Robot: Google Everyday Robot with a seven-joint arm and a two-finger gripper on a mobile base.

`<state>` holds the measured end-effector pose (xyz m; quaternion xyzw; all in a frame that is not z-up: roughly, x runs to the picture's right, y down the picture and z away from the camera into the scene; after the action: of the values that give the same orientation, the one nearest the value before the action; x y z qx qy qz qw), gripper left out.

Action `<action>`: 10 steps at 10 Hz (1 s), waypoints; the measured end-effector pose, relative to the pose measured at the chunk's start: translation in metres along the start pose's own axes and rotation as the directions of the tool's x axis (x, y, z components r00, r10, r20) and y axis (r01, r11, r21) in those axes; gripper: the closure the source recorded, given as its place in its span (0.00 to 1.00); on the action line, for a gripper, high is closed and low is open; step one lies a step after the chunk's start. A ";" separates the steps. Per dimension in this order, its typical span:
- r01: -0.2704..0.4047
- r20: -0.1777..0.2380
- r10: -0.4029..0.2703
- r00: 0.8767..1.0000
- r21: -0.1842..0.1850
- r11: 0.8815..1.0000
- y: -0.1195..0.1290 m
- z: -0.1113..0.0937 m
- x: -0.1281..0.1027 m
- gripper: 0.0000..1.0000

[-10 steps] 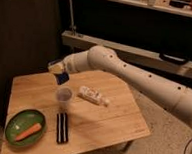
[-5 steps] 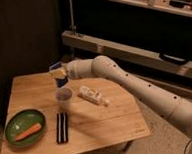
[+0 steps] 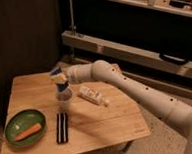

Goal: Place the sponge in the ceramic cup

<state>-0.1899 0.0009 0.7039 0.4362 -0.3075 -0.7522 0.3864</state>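
- Sponge (image 3: 56, 74), a small bright blue block with a yellowish layer, hangs just above the pale white ceramic cup (image 3: 63, 98), clenched in the pincer (image 3: 60, 79).
- That cup stands on the wooden desk (image 3: 110, 125), left of centre.
- Green round plate (image 3: 17, 121) lies at the near left.

Tool (image 3: 60, 79) with sponge (image 3: 57, 74) lower over cup (image 3: 64, 99)

The wooden desk (image 3: 111, 124) carries the ceramic cup (image 3: 64, 97) near its middle, a white packet (image 3: 92, 96) lying beside it, a striped bar (image 3: 62, 127) nearer the front edge, and a green plate (image 3: 12, 135) (an orange piece (image 3: 28, 131) lies on it) at one front corner. The pincer (image 3: 60, 78), clamped on the sponge (image 3: 56, 73), hangs just above the cup.
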 end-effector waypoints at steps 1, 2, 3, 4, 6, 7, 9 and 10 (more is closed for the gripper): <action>0.005 0.008 -0.005 1.000 0.005 1.000 -0.001 0.003 -0.006 0.90; 0.010 0.018 -0.010 1.000 0.009 1.000 -0.001 0.006 -0.013 0.90; 0.014 0.026 -0.014 1.000 0.012 1.000 -0.002 0.008 -0.017 0.90; 0.017 0.038 -0.018 0.999 0.013 1.000 -0.001 0.010 -0.023 0.90; 0.019 0.051 -0.019 0.998 0.013 1.000 0.000 0.012 -0.030 0.90; 0.021 0.061 -0.022 0.998 0.011 1.000 0.001 0.013 -0.035 0.90; 0.030 0.075 -0.031 0.997 0.006 1.000 0.003 0.017 -0.042 0.90; 0.035 0.079 -0.035 0.996 0.007 0.999 0.003 0.019 -0.044 0.90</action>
<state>-0.1922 0.0392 0.7329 0.4123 -0.3170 -0.7747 0.3596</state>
